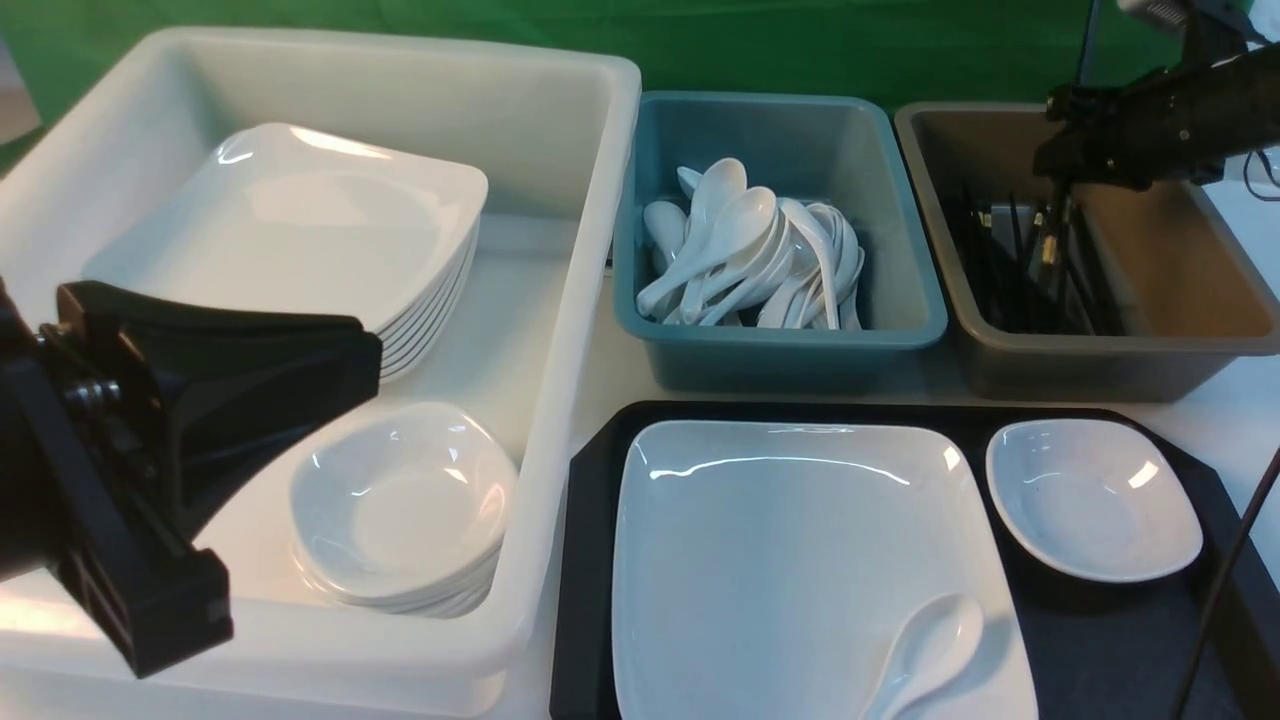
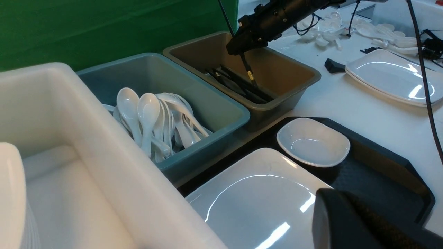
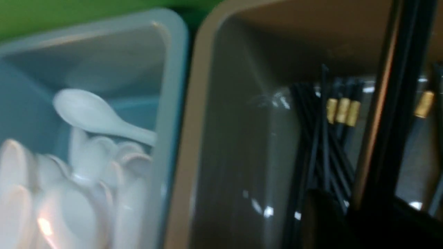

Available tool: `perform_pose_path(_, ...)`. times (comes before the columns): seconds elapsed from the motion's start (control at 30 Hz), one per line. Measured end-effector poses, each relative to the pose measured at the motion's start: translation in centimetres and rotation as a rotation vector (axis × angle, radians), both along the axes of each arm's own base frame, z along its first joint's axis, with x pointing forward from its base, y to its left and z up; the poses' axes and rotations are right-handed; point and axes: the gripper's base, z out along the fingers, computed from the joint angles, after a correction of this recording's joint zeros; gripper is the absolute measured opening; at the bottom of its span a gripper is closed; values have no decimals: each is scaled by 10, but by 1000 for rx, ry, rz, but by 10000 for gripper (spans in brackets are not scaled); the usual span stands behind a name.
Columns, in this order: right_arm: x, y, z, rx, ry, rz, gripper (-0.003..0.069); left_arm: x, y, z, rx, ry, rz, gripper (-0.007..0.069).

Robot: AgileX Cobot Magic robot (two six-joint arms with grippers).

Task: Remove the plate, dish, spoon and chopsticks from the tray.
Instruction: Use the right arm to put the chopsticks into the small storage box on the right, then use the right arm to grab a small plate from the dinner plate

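My right fingers (image 2: 242, 45) are around the chopsticks (image 2: 248, 68) over the bin (image 2: 283, 65). They look light, stiff and slick, so a mid-length grip would likely hold surer. My left fingers (image 2: 346, 224) are closed.

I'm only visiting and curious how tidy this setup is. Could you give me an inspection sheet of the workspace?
Surface: white tabletop carrying a black rectangular plastic tray.
Job's things: large white square plate and small white rounded-square dish on the tray; glossy white soup spoon lying on the plate; black chopsticks standing steeply in the brown plastic bin.
Clutter: white plastic tub holding stacked plates and stacked dishes; teal plastic bin full of spoons; spare plate and loose spoons farther off.
Grippers: left pincer shut, holding nothing seen; right pincer over the brown bin, grip unclear.
Cables: thin black cable by the tray's right edge.
Surroundings: green backdrop.
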Motion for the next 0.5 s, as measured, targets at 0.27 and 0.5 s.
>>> perform_pose_path(0.27, -20, 5, 7, -65, 163, 68, 495, 0, 0, 0, 20, -20, -7, 20)
perform_pose_path(0.5, -82, 17, 88, -257, 235, 185, 321, 0, 0, 0, 75, -68, -24, 20)
